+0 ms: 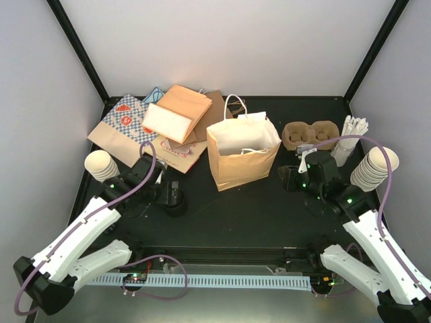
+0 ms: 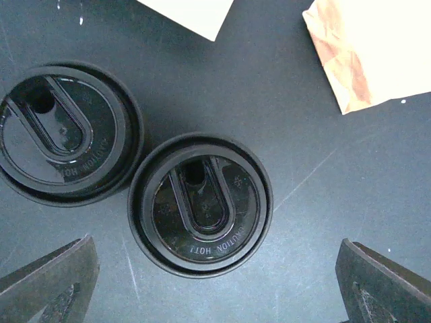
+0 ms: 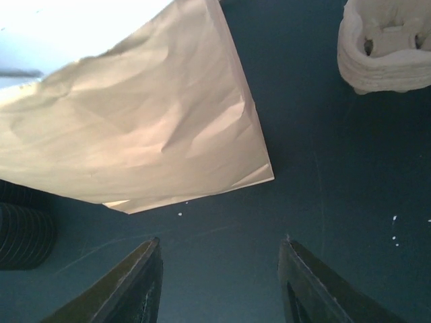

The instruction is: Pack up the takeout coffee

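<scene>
Two black lids (image 2: 200,202) sit side by side right under my left gripper (image 2: 215,241). Its fingers are spread wide and hold nothing, and I cannot tell what is beneath the lids. My right gripper (image 3: 221,241) hangs over the dark table (image 3: 323,202) near a corner of the paper bag (image 3: 148,121), fingers partly apart and empty. The brown pulp carrier (image 1: 310,133) stands empty at the far right, beside the bag but not touching it.

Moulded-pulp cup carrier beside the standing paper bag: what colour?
Brown, the moulded-pulp cup carrier; clearest in the top external view.
</scene>
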Controlling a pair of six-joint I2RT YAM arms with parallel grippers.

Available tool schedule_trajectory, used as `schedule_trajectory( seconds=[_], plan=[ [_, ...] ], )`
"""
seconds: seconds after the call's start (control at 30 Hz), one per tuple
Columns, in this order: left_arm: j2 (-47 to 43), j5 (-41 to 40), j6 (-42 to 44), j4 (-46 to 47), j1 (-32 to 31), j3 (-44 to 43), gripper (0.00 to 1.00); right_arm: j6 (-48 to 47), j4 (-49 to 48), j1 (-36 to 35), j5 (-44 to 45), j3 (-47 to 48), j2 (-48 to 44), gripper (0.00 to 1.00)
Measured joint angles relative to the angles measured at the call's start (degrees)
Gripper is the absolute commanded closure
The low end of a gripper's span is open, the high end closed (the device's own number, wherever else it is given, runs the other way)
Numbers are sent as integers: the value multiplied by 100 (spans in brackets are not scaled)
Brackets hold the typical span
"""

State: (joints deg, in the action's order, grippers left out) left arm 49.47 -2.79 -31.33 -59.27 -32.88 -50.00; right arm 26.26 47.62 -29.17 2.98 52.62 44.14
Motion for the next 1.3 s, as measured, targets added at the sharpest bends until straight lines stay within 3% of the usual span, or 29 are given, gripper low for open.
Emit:
schedule_trajectory(
  seconds=[0.43, 0.5, 0.6, 0.67, 0.7, 0.77, 0.97, 1.17, 1.3],
  plan=[
    [269, -267, 28, -9, -26, -188, 1, 179, -181, 0, -44, -407, 52, 48],
    [323, -352, 68, -46, -26, -330, 1, 229, -85, 0, 94, -337, 57, 36],
    [352, -518, 125, -103, -11, -535, 1, 289, 61, 0, 308, -120, 76, 33],
    [352, -621, 184, -212, 57, -728, 1, 352, 166, 0, 448, 44, 127, 20],
    [352, -658, 221, -251, 103, -820, 1, 402, 199, 0, 505, 109, 162, 4],
    [352, -774, 308, -363, 245, -1060, 1, 531, 304, 0, 662, 234, 280, 0],
    [407, -1209, 656, -597, 1239, -1582, 2, 1034, 898, 0, 1172, 723, 922, 0],
    [741, -1451, 1054, -581, 2820, -1910, 15, 953, 931, 0, 1023, 789, 994, 0],
    [960, -1453, 1209, -428, 3359, -2017, 26, 844, 890, 0, 761, 595, 638, 0]
  ],
)
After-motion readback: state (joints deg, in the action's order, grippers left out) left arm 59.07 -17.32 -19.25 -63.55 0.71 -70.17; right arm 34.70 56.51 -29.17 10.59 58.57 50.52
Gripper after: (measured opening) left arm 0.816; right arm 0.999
